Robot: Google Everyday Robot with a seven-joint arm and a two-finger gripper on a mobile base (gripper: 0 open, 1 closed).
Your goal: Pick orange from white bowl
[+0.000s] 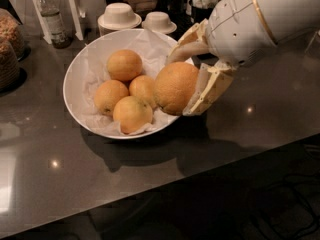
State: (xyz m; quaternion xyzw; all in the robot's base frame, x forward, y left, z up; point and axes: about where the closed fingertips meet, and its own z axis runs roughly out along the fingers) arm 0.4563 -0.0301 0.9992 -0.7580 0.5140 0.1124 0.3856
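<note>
Gripped with both jaws the orange (175,88), a big round yellow-orange fruit with dimpled skin, pressed between two cream plastic fingers (207,91) of the gripper (184,84): one below and to its right, one across its upper right. Reached in from the upper right on a bulky white rounded arm (250,19) with a thin gold band.

Nearest, saw a dark grey glossy countertop (125,179) with small light reflections and a dark shadow under bowl and gripper. Farther in, found the white bowl (68,91), wide, shallow, round and glossy, lined with crumpled white paper (150,44). Found the orange at the bowl's right side, over the rim, just beside one of four smaller round oranges (132,114) clustered on the paper; could not tell whether resting on the paper or raised off it.

Behind the bowl, saw two small white upturned cups on saucers (119,15) side by side, a clear bottle (50,19) with a dark cap to their left, and at the far left edge a clear jar (9,49) of brownish cereal-like pieces.
</note>
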